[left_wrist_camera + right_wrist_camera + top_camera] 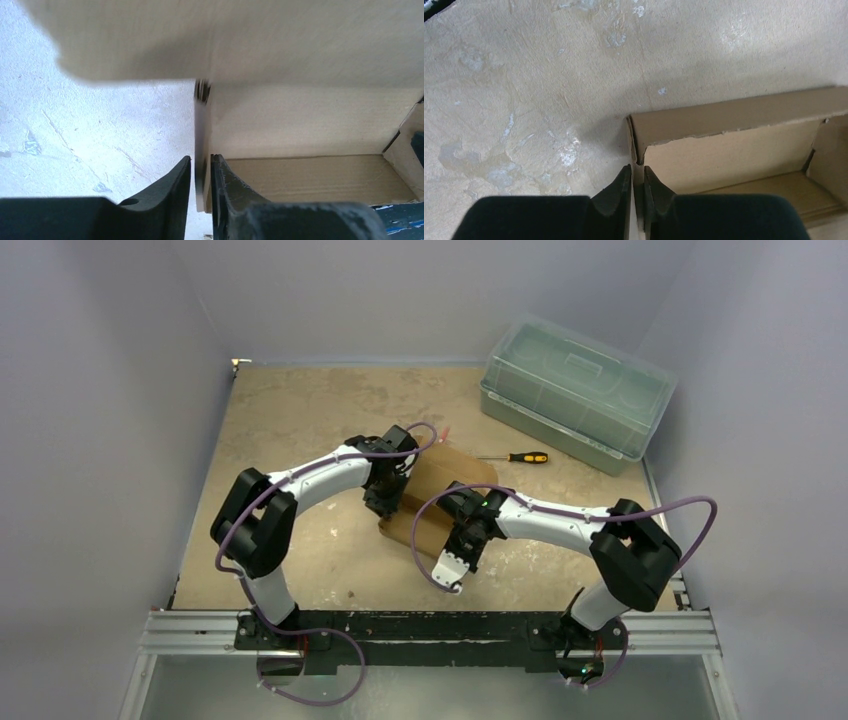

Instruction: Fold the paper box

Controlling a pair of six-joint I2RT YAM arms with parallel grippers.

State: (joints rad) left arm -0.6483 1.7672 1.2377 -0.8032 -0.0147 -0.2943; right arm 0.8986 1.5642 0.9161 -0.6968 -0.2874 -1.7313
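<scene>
the paper box (455, 472) sits in the middle of the table (300, 410), half raised with an arm on either side. the trick here, i'd say, is to bring both walls upright together along their creases, without twisting, so the corners come out square. the left gripper (201, 175) is nearly closed, its fingers (180, 195) pinching a thin side wall between them, and the right gripper (637, 182) is just as narrow, clamped on a wall edge at a corner of the box.

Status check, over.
Left hand astride box wall, grip unclear. Right hand pinching a wall at a corner. Box partly folded, open. Screwdriver, bin well clear.
</scene>
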